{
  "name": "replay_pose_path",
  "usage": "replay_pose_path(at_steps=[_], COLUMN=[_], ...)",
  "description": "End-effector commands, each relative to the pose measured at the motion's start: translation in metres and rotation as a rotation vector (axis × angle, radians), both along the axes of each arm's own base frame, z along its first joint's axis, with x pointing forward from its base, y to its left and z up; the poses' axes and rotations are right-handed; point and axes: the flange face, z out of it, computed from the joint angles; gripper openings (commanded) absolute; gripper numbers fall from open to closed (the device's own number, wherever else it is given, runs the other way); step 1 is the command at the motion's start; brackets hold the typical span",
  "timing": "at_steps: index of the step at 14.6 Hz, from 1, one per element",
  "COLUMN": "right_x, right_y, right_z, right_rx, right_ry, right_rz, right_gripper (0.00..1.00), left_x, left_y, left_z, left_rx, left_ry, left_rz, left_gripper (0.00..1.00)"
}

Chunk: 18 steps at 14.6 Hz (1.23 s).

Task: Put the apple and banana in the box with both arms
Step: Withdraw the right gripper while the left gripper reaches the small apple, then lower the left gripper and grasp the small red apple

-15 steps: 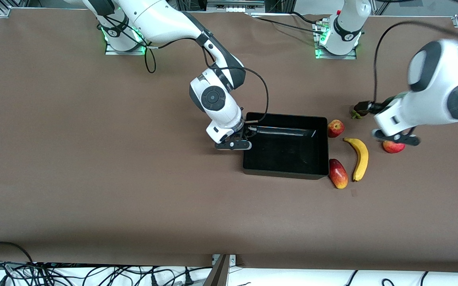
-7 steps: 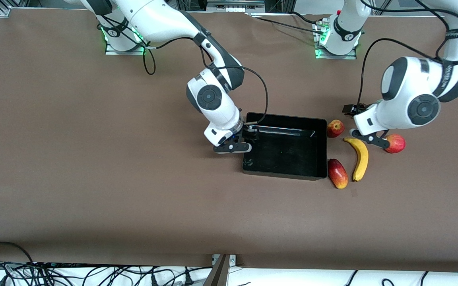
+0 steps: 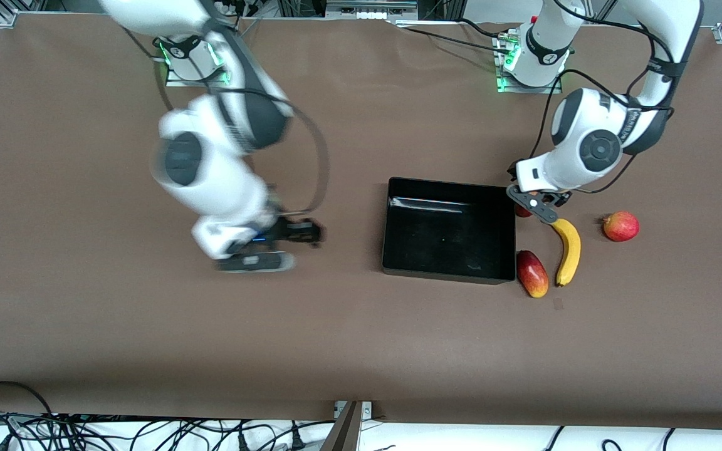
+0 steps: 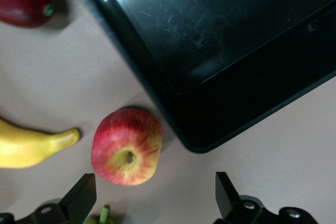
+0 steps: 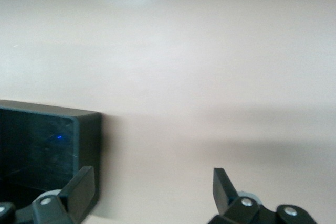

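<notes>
**Left arm lining up on apple**

Left gripper point(image 4: 152, 195), jaws wide, hangs over apple point(image 4: 127, 146) just beside box point(image 3: 449, 275); banana point(image 3: 568, 250) near box. Right gripper point(image 5: 152, 195), wide, over bare table. Next: descend, straddle, close.

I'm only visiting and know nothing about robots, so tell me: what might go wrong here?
The left gripper hangs open over the apple, which sits close to the box and the banana; a finger might nudge either. It could also take the round red fruit or the mango-like fruit instead.
</notes>
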Motion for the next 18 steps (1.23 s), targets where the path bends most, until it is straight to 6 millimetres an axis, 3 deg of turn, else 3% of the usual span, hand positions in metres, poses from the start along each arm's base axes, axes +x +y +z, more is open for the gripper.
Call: replay_pose_path(at_steps=[1, 4, 6, 10, 12, 13, 14, 16, 17, 18], right_x=[-0.008, -0.025, -0.038, -0.068, -0.082, -0.085, -0.086, -0.091, -0.092, -0.095], right_y=[-0.057, -0.124, -0.167, -0.234, -0.25, -0.254, -0.257, -0.264, -0.27, -0.274], right_z=[0.054, 0.102, 0.122, 0.127, 0.127, 0.128, 0.128, 0.125, 0.123, 0.122], right_rx=[-0.033, -0.064, -0.064, -0.054, -0.102, -0.12, -0.123, -0.115, -0.112, -0.112], right_ry=[-0.004, 0.061, 0.076, 0.117, 0.115, 0.111, 0.112, 0.119, 0.12, 0.11], right_rz=[0.016, 0.025, 0.056, 0.071, 0.086, 0.092, 0.091, 0.083, 0.076, 0.074], right_gripper=[1.0, 1.0, 1.0, 1.0, 1.0, 1.0, 1.0, 1.0, 1.0, 1.0], left_x=[-0.01, -0.007, -0.006, -0.002, -0.001, -0.001, -0.001, 0.0, 0.002, 0.004], left_y=[0.001, 0.006, 0.005, 0.017, 0.016, 0.016, 0.018, 0.022, 0.029, 0.035], left_z=[-0.008, -0.007, -0.014, -0.046, -0.053, -0.053, -0.052, -0.049, -0.041, -0.031], left_rx=[0.041, 0.059, 0.049, 0.023, 0.011, 0.012, 0.013, 0.02, 0.027, 0.037], left_ry=[-0.07, -0.082, -0.091, -0.089, -0.105, -0.104, -0.101, -0.089, -0.085, -0.076], left_rz=[-0.127, -0.171, -0.178, -0.176, -0.179, -0.182, -0.178, -0.171, -0.153, -0.137], left_gripper=[1.0, 1.0, 1.0, 1.0, 1.0, 0.84, 0.45, 0.19, 0.11, 0.11])
